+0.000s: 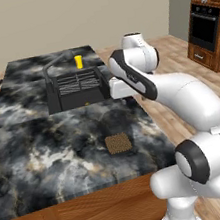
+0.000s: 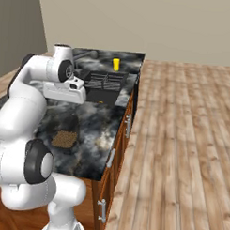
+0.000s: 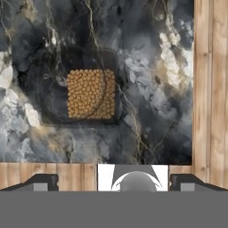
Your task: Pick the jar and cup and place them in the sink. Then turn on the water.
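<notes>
The jar (image 3: 91,93) is short and wide, with brown grainy contents and a dark glassy shell. It stands on the dark marbled counter near the front edge (image 1: 118,143) (image 2: 64,138). My gripper (image 3: 115,181) hangs high above the counter, looking straight down on the jar. It is open, its fingertips (image 3: 44,181) wide apart with nothing between them. The yellow cup (image 1: 78,61) (image 2: 116,64) stands upright on the counter behind the sink. The black sink (image 1: 80,100) (image 2: 102,96) lies between cup and jar, with a grey wire rack (image 1: 78,82) across its far part. No water stream is seen.
A dark faucet (image 1: 56,62) arches over the sink's far left corner. A tiny yellow blob (image 1: 86,103) lies on the sink floor. The counter's marbled edge (image 3: 49,170) runs close to the jar, with plank floor (image 2: 182,138) beyond. An oven (image 1: 204,25) stands far right.
</notes>
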Controlling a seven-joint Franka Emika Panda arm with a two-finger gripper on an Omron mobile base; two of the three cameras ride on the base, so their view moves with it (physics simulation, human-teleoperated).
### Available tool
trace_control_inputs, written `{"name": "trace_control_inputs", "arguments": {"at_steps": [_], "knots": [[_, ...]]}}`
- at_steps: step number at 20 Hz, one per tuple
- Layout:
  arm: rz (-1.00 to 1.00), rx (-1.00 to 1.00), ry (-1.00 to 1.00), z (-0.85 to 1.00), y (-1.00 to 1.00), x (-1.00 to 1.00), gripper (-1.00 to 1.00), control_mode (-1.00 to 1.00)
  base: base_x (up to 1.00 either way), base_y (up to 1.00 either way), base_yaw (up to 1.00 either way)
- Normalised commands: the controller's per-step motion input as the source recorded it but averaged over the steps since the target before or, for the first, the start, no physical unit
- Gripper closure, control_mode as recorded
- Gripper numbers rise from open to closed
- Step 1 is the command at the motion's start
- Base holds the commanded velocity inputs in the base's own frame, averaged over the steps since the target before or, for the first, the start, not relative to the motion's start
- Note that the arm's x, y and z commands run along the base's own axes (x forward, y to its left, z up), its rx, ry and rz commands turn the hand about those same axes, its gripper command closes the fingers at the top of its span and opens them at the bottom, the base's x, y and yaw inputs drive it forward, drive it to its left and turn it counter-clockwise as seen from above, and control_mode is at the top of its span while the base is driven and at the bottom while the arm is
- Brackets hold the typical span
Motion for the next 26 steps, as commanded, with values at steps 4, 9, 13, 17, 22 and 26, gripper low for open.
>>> {"name": "trace_control_inputs", "arguments": {"at_steps": [4,9,13,17,22,26], "knots": [[0.0,0.0,0.0,-0.1,0.0,0.22,-1.0,-1.0,0.0,0.0,0.0],[0.0,0.0,0.0,-0.07,0.0,0.19,-1.0,-1.0,0.0,0.0,0.0],[0.0,0.0,0.0,-0.07,0.0,0.18,-1.0,-1.0,0.0,0.0,0.0],[0.0,0.0,0.0,-0.05,0.02,0.18,-1.0,-1.0,0.0,0.0,0.0],[0.0,0.0,0.0,-0.04,0.01,0.17,-1.0,-1.0,0.0,0.0,0.0],[0.0,0.0,0.0,-0.04,0.0,0.2,-1.0,-1.0,0.0,0.0,0.0]]}}
